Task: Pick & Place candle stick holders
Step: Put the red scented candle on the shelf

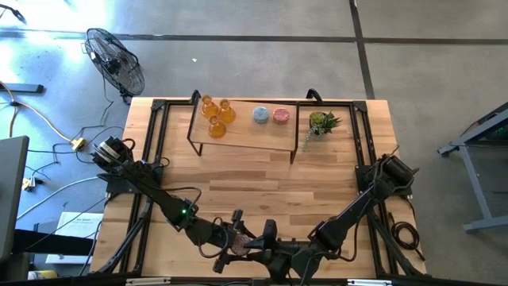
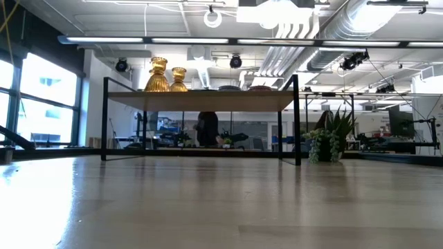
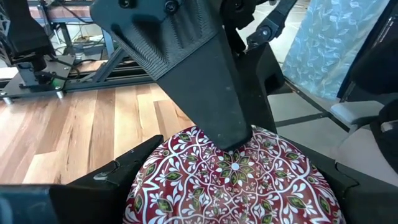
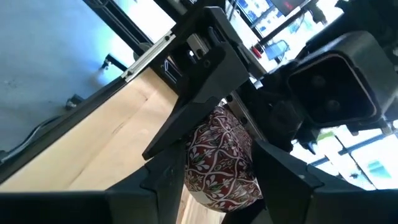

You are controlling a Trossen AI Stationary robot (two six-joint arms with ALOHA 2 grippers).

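High view: both arms are stretched low toward 6 o'clock of the table [image 1: 254, 187]. The left pincer [image 1: 228, 242] and right pincer [image 1: 259, 238] are joined at the patterned holder [image 1: 232, 249]. Amber holders [image 1: 216, 116] are seen on the shelf [image 1: 242, 135] at 12 o'clock.
Low view: no pincer is shown.
Left wrist view: the holder is clenched by the left fingers [image 3: 115, 174].
Right wrist view: the holder is gripped here too.
Risk: with a mistimed release, the holder could be twisted or dropped off the edge.
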